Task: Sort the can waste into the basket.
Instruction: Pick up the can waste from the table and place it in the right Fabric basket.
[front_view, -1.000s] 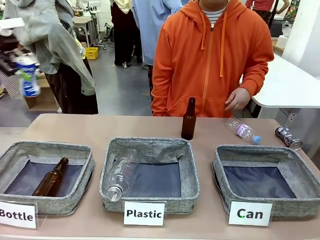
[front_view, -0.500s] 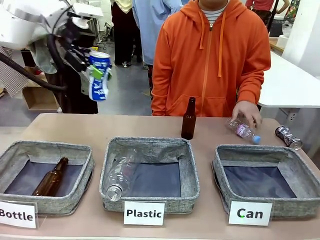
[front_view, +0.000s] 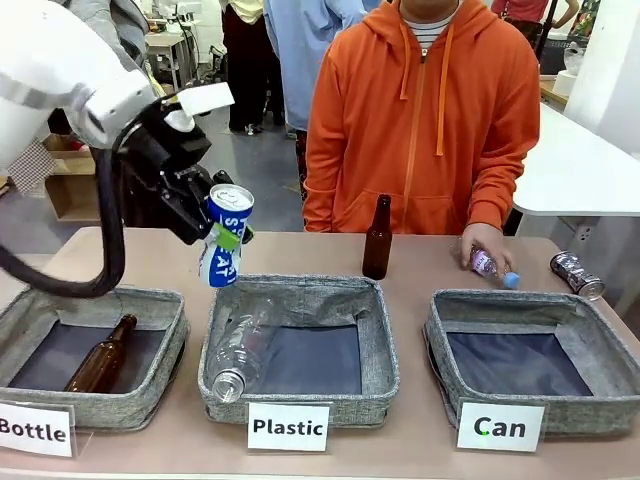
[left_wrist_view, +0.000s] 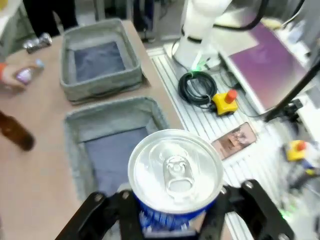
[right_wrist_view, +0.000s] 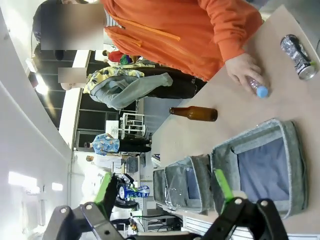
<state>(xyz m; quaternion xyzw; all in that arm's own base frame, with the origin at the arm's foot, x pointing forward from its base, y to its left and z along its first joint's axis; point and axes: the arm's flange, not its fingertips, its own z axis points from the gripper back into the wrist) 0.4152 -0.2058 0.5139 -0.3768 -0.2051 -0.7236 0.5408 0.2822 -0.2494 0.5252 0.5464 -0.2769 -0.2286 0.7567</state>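
My left gripper (front_view: 222, 236) is shut on the blue can (front_view: 225, 236), holding it in the air above the left rim of the "Plastic" basket (front_view: 300, 295). In the left wrist view the blue can's silver top (left_wrist_view: 175, 167) sits between the black fingers, over that middle basket (left_wrist_view: 82, 165), with the "Can" basket (left_wrist_view: 100, 82) farther off. The silver can (front_view: 577, 274) lies on its side at the table's far right, behind the empty "Can" basket (front_view: 515, 305). My right gripper (right_wrist_view: 162, 192) stands open with nothing between its fingers, off the table.
A person in an orange hoodie rests a hand (front_view: 485, 245) on a clear plastic bottle (front_view: 492, 266) at the far right. A brown bottle (front_view: 377, 238) stands upright behind the middle basket. The "Bottle" basket (front_view: 60, 300) holds a brown bottle; the "Plastic" basket holds a clear one.
My left arm has swung in from the upper left, carrying the blue can down and to the right. The person's hand came down onto the clear plastic bottle.
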